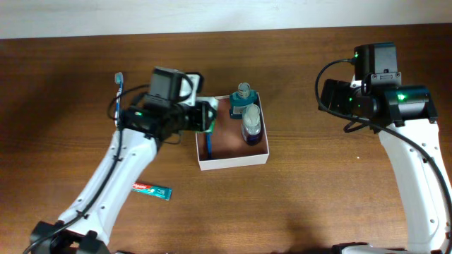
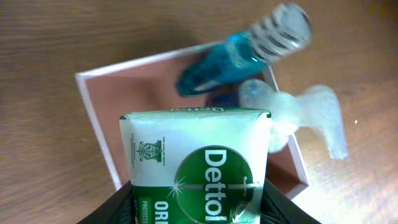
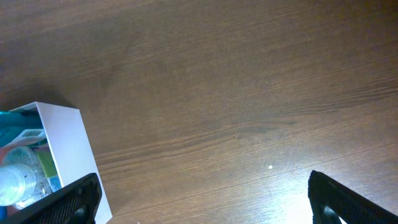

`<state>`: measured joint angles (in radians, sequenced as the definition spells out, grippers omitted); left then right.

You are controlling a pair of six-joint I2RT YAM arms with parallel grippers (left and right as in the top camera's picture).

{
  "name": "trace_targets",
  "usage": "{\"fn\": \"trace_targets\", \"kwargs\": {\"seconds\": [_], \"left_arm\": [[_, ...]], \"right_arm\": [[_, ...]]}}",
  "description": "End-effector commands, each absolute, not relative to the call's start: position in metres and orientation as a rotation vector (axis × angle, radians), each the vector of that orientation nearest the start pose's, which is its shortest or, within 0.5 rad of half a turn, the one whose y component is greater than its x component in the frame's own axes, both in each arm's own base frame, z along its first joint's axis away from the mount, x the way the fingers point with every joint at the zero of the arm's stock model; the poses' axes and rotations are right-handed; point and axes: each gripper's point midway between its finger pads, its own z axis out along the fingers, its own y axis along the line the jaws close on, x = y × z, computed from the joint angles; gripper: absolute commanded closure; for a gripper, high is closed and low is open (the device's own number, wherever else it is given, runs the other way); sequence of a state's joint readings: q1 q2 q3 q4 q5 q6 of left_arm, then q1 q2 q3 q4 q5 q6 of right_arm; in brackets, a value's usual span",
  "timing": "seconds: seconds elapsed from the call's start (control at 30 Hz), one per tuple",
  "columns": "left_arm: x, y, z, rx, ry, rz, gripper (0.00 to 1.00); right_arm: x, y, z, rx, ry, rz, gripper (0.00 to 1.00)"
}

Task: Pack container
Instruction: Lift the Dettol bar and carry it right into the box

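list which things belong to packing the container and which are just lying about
In the job: square white-walled container, reddish-brown floor; green-and-white Dettol soap packet in left gripper; teal bottle, clear pump bottle inside.
Lying about: red-and-teal toothpaste tube on wooden table, outside container.

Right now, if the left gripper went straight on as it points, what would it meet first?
Probably the bare floor of the container: the left gripper, holding the soap packet, points into it, so the packet would touch first. The blue bottle lies just beyond; depth is unclear.
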<state>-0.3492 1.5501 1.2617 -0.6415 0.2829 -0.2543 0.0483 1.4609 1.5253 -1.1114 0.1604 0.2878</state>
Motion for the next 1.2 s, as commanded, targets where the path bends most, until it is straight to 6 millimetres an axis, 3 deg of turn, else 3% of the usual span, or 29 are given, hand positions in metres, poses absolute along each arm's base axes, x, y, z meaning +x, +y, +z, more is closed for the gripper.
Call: {"fn": "trace_targets", "kwargs": {"seconds": [0.0,0.13,0.3,0.5,0.93,1.17], "left_arm": [[0.368,-0.192,0.185,0.211,2.510,-0.538,0.79],[0.365,-0.203,0.185,0.187,2.508,-0.511,0.79],[0.364,-0.204,0.183,0.030,2.512,-0.458,0.79],[0.365,-0.214,0.180,0.046,2.490,-0.398,0.79],[0.378,-0.210,0.123,-0.016,2.574,-0.209,0.78],[0.378,-0.211,0.109,-0.012,2.601,-0.189,0.79]], "right_arm": [[0.355,-0.013,0.239,0.379,2.576,-0.103,0.02],[0.355,-0.013,0.239,0.379,2.576,-0.103,0.02],[0.355,-0.013,0.239,0.379,2.576,-0.103,0.02],[0.355,-0.013,0.239,0.379,2.576,-0.103,0.02],[0.355,-0.013,0.239,0.379,2.576,-0.103,0.02],[0.355,-0.013,0.239,0.379,2.576,-0.103,0.02]]}}
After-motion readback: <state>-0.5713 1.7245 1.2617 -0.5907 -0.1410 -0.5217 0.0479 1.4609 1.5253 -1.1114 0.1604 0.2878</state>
